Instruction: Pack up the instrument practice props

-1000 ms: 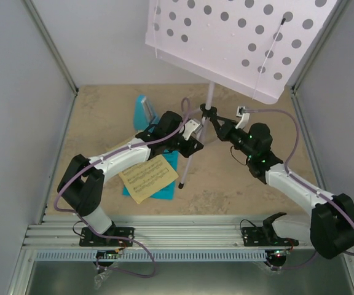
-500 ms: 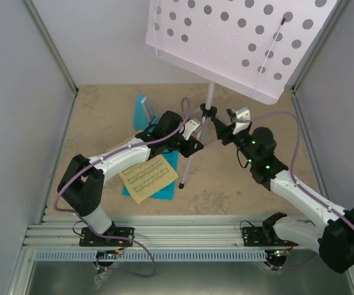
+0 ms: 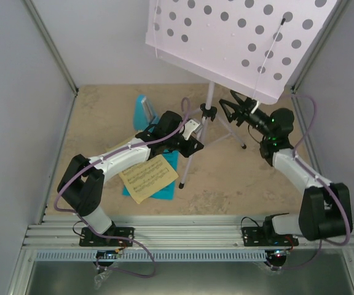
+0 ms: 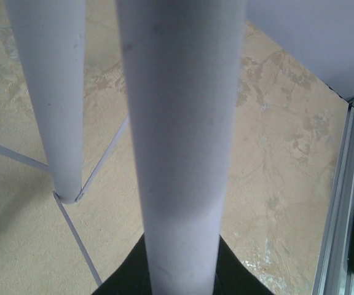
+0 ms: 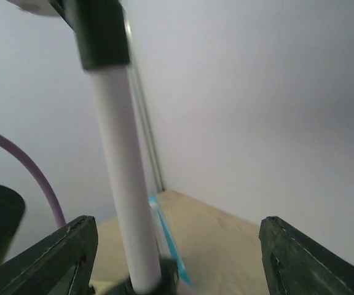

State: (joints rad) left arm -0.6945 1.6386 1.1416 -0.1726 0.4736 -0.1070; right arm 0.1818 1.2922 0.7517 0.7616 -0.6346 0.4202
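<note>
1. At the back middle of the counter (image 3: 103,129): pale lilac music stand (image 3: 209,98), upright on its tripod legs. Round-holed desk (image 3: 226,37) tilted, filling the upper part of the overhead view.
2. On the stand's near leg (image 3: 188,161), just below the black hub (image 3: 208,112): left gripper (image 3: 195,136) pinching the tube, jaws almost together around it.
3. Seen from the left wrist: the pinched tube large and central, running down into the black gripper body at the bottom edge. To its left, a second lilac tube (image 4: 48,98) with thin brace wires meeting at its lower end, and pale marbled counter behind.
4. Just right of the stand's centre pole, near the hub and under the lower edge of the desk: right gripper (image 3: 229,106) spread wide, pinching nothing.
5. Seen from the right wrist: two dark fingers (image 5: 72,258) in the lower corners, well apart. Between them the white pole, nearer one finger than the other, with a clear gap on both sides.
6. Left of the stand, behind the left arm: small blue metronome (image 3: 143,110) standing on the counter, partly hidden by the arm.
7. Nearer the front, beneath the left forearm: yellow sheet (image 3: 145,177) lying askew on top of the cyan sheet (image 3: 165,192). Both flat on the counter, just beside the foot of the pinched leg.
</note>
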